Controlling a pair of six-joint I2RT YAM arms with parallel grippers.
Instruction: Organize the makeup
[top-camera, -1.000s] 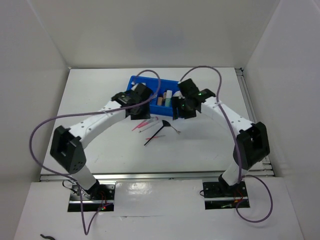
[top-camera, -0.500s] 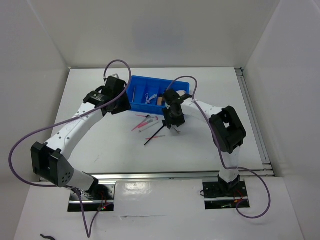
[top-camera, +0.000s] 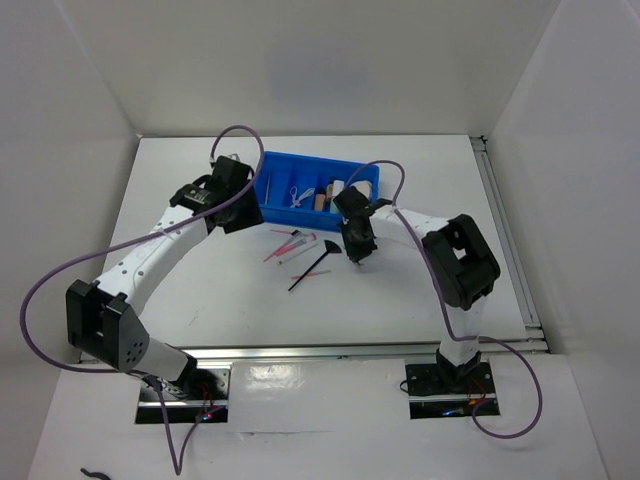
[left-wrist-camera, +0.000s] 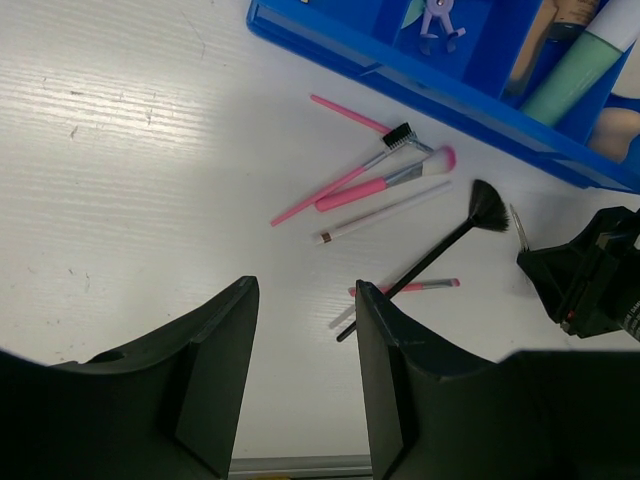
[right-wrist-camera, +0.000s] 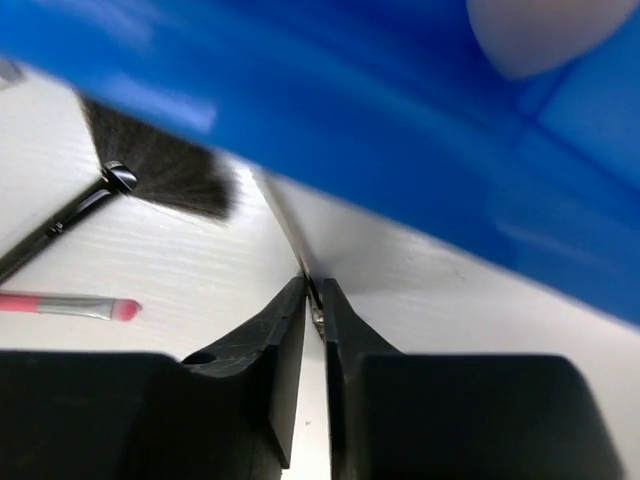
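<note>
Down on the white table, just in front of the blue tray, the right gripper has its fingers pinched almost together on a thin silvery tool. The tool's far end slants away toward the tray's near wall. Beside it lies the black fan brush, bristles toward the tray and handle angled back across the table. A short pink-tipped stick rests against that handle. Further left is a loose fan of pink-handled brushes and a thin white stick, all on the table outside the tray. The left gripper hangs above the table near the tray's left end, jaws standing well apart with only bare table between them. Inside the tray, a mint-green tube lies in one compartment. A pale round shape shows in another, too blurred to name.
</note>
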